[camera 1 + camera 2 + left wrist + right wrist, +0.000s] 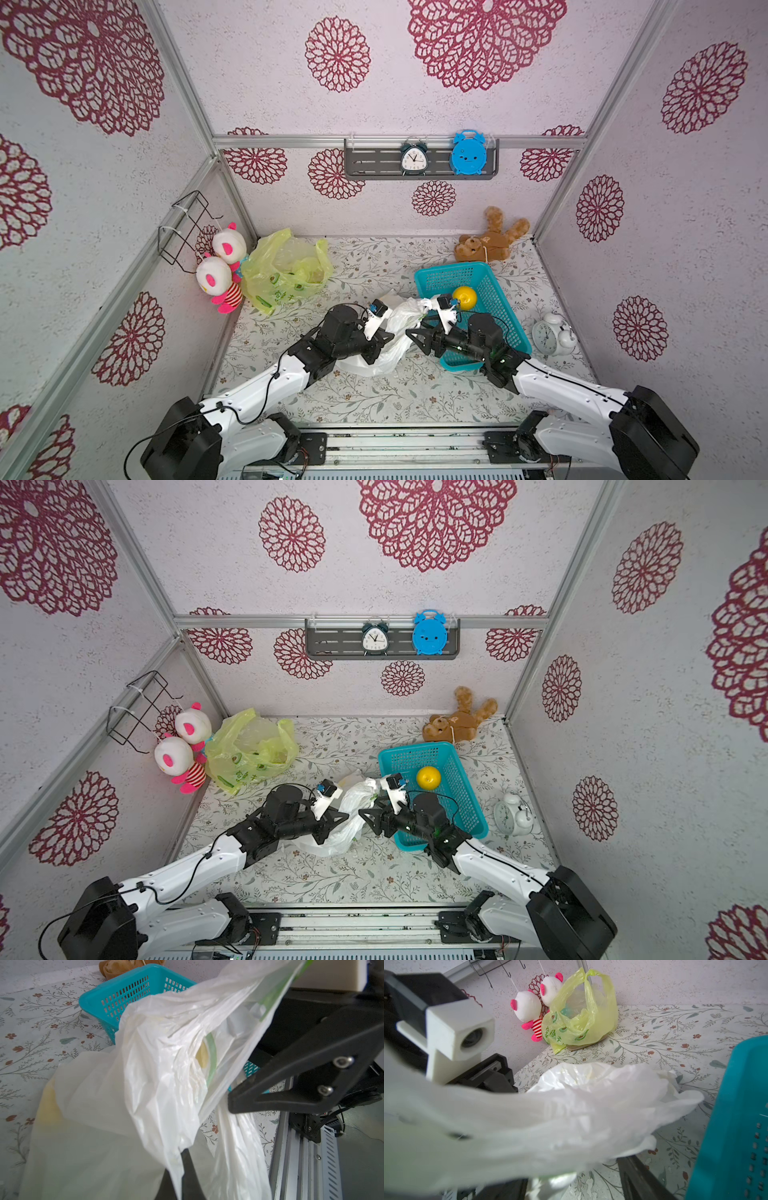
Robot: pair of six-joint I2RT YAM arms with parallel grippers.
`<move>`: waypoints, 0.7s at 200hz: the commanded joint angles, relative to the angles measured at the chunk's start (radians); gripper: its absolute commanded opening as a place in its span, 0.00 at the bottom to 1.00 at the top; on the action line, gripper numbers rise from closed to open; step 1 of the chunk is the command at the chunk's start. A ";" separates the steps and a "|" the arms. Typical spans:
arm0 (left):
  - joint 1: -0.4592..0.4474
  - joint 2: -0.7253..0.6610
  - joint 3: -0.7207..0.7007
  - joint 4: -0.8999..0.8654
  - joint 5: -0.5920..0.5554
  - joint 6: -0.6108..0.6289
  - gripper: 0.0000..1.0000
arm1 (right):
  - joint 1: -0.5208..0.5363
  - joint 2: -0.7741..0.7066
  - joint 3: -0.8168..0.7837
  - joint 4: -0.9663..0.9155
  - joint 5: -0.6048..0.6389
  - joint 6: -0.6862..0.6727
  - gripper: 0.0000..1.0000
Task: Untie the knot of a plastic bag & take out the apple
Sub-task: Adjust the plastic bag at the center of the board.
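A white plastic bag (395, 328) (347, 812) hangs crumpled between my two grippers over the middle of the table. My left gripper (390, 336) (182, 1169) is shut on a fold of the bag's film. My right gripper (417, 343) (575, 1184) faces it from the basket side, open, jaws wide apart with loose bag film draped over and between them. A yellow apple (464, 297) (428, 777) lies inside the teal basket (449, 268), just beyond my right wrist. No knot shows in the bag.
A yellow-green plastic bag (286, 270) stands at the back left beside two hanging plush dolls (220, 270). A teddy bear (490, 243) lies at the back right. A white alarm clock (552, 334) stands right of the basket. Two clocks sit on a wall shelf (365, 164).
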 commanded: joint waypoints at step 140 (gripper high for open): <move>0.111 -0.234 -0.105 0.104 -0.263 -0.034 0.00 | 0.176 0.217 0.003 0.033 0.215 0.261 0.30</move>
